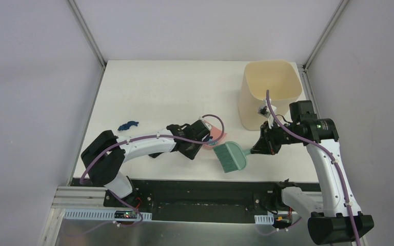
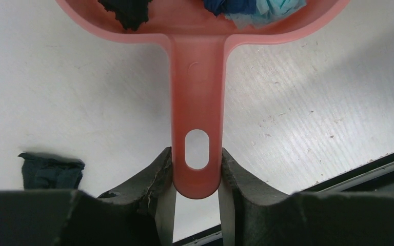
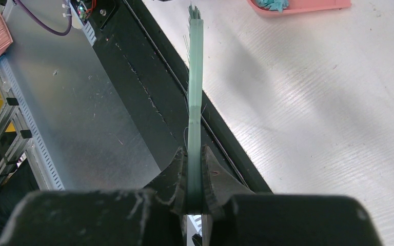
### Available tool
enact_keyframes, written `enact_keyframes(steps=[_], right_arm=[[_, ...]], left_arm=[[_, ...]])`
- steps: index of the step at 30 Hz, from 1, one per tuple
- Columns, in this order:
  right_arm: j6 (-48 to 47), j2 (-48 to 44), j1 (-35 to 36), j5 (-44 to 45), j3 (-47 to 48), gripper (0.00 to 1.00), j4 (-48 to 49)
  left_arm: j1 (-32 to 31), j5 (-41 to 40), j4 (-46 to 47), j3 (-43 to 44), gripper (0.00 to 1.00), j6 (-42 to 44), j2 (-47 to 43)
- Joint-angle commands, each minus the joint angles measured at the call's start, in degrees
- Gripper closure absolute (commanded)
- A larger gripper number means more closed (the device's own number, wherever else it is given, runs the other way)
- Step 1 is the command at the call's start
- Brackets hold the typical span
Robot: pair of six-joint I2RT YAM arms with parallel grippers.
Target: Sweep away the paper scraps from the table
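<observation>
Dustpan [image 2: 197, 77] cropped, paper scraps [image 2: 267, 10] half seen

A plain white booth under soft, even light.
Pale grey walls [image 1: 31, 77] close in on three sides, with slanted metal posts [image 1: 88, 35] at the back corners of the white table [image 1: 154, 87]; a grey metal shelf [image 1: 195, 233] runs along its near side.

One dustpan [image 1: 218, 136], one brush [image 1: 230, 156] and one bin [image 1: 270, 92] were counted. Three paper scraps [image 2: 274, 7] were seen in the pan; two more were found loose, a blue scrap [image 1: 128, 124] toward the left edge, a dark scrap [image 2: 51, 171] by the handle [image 2: 196, 102].
</observation>
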Motion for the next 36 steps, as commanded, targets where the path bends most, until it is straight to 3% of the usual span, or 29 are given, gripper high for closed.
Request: enact_keyframes(steps=[1,5,7,13,25,36], right_arm=[[-0.15,-1.42,0.23,-0.82,1.86,1.0,1.31],[-0.48,-1.69,0.25,-0.64,1.89,1.0,1.1],[-0.62,-1.76,0.25,-0.83,1.95,1.0,0.96],[-0.96,-2.61,0.24,-0.78,2.29,1.0,0.34],[-0.9,-4.23,0.24,-0.27,2.99,1.0,-0.42],[-0.47,-3.74,0.22,-1.21,2.42,1.0,0.51]], left_arm=[[-0.71,-3.22,-3.99,6.12,0.91,3.06,-2.31],[-0.72,-7.5,-11.05,14.01,0.93,7.13,-2.12],[-0.7,-9.25,-14.99,19.05,1.0,9.04,-1.03],[0.4,-14.17,-20.0,29.81,1.0,13.44,2.31],[1.1,-17.18,-21.99,48.52,1.0,14.69,9.91],[1.56,-17.8,-23.11,56.93,1.0,13.89,13.76]])
